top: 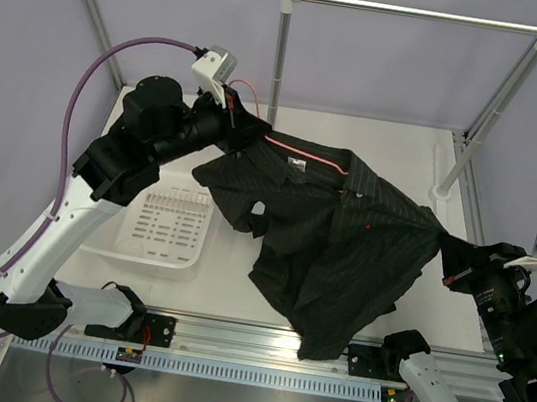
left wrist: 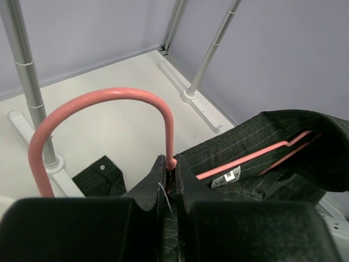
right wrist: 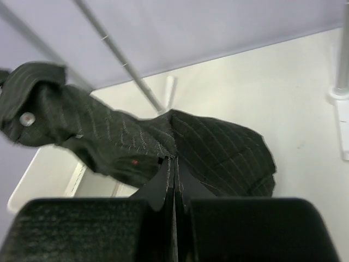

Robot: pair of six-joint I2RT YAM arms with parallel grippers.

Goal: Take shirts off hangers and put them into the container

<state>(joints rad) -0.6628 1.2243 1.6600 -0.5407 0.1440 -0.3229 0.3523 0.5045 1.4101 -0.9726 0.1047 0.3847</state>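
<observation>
the black pinstriped button-up shirt [top: 342,252] is stretched across the centre of the top view, held up between both arms, with the thin pink wire hanger [left wrist: 103,97] inside its collar. the left gripper [left wrist: 172,170], at upper left, is clamped tight at the base of the hanger's hook. the right gripper [right wrist: 174,164], at right, is fully closed on a fold of shirt cloth. the white slotted plastic basket [top: 128,231] sits at lower left, under the left arm.

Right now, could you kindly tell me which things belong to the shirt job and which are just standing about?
Job: black shirt, pink hanger, left pincer shut on the hanger, right pincer shut on the shirt.
Standing about: white basket, metal rail, upright posts.
</observation>
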